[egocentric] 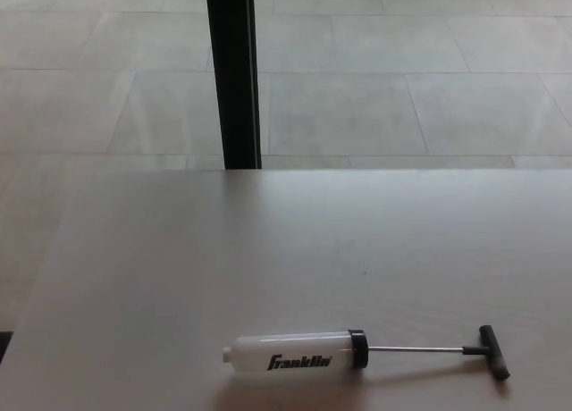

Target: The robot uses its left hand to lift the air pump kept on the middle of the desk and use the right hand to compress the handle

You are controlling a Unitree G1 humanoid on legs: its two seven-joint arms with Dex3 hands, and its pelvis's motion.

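We are seeing no hands yet, so we cannot tell how they are. The air pump is lying flat on the desk, handle pulled out right. We should be grabbing the white tube with our left.

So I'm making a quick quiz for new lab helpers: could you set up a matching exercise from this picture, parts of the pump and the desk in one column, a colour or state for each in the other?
Column one:
1. pump barrel
2. pump handle
3. pump rod
4. desk

Column two:
A. black, T-shaped
B. thin metal, pulled out to its full showing length
C. pale, flat, bearing the pump near its front edge
D. whitish, lying on its side, with black lettering

Pairs: 1-D, 2-A, 3-B, 4-C. No robot hand shows in the picture.
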